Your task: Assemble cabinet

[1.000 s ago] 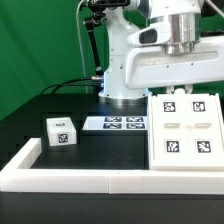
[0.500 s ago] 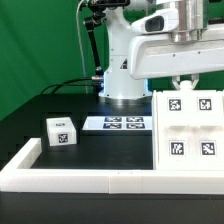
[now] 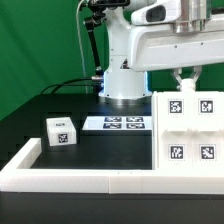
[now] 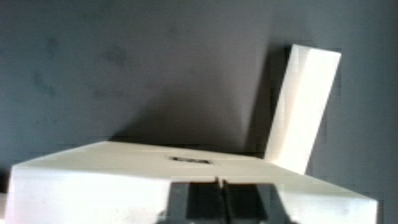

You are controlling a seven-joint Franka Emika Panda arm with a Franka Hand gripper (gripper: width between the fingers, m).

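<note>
End effector (image 3: 188, 79) hangs just above the cabinet's (image 3: 190, 131) far edge; it is closed. A drawer block (image 3: 60, 131) lies well apart from the cabinet.

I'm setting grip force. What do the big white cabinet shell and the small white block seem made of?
Cabinet shell: probably rigid plastic, matte white; the uniform colour and soft moulded handles suggest it. Small block: likely the same matte white plastic, with crisp edges; its black-and-white tag looks like a printed sticker, uncertain.
</note>
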